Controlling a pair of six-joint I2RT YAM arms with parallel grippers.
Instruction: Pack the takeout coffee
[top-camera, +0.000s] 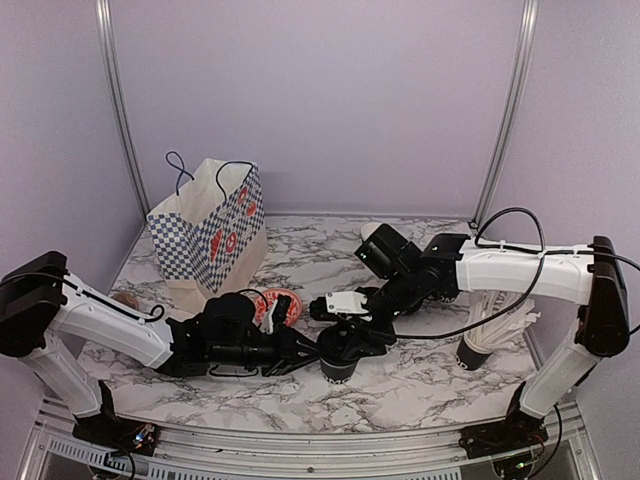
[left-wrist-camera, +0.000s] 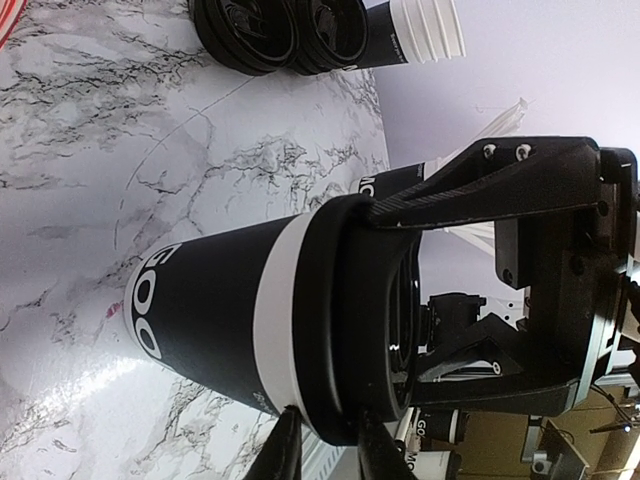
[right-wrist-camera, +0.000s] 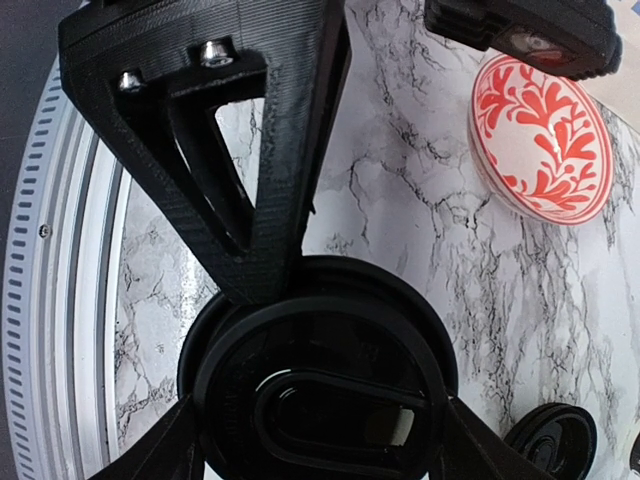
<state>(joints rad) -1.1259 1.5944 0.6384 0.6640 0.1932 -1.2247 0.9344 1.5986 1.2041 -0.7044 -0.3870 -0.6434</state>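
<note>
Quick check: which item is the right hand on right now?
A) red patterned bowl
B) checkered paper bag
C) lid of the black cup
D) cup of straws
C: both wrist views show the right hand with a finger on either side of the round black lid that tops the black cup, while the red bowl and the paper bag sit apart from it.

both arms reach inward, grippers meeting.
right gripper (right-wrist-camera: 305, 385) points down, fingers clamped across the lid (right-wrist-camera: 400, 350); left gripper (left-wrist-camera: 325, 440) lies level just beside it, fingertips close together, grip unclear.
</note>
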